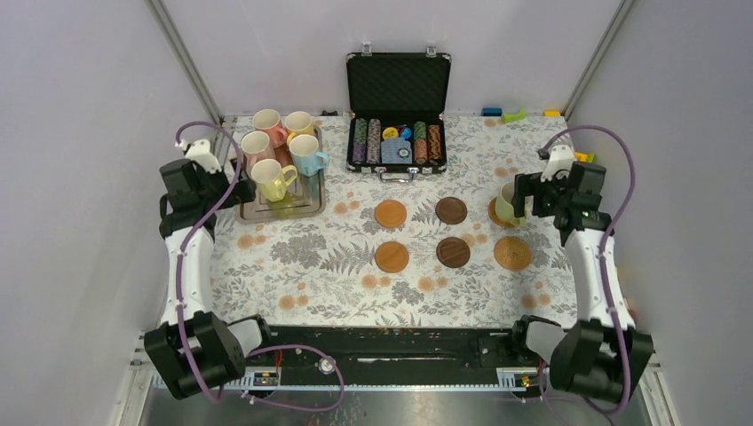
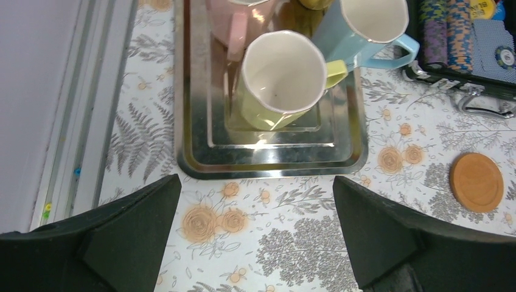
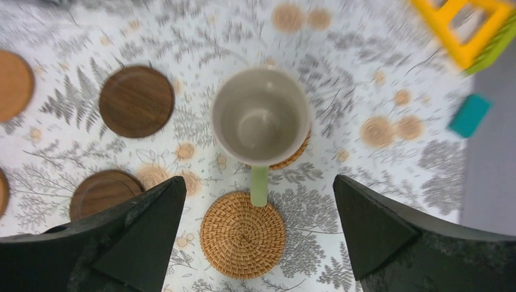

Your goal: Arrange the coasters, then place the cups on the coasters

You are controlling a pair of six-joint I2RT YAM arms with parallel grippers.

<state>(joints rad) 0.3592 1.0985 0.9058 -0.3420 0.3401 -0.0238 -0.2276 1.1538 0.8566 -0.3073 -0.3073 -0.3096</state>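
Observation:
A pale green cup stands upright on a woven coaster, its handle towards my right gripper, which hangs open and apart from it. A second woven coaster lies in front of the cup. Two dark brown coasters and two orange-brown ones form a grid mid-table. Several cups sit on the silver tray: yellow, light blue, pink. My left gripper is open at the left edge of the tray.
An open black case of poker chips stands at the back centre. Small yellow and teal blocks lie at the far right by the wall. Frame posts and walls close in both sides.

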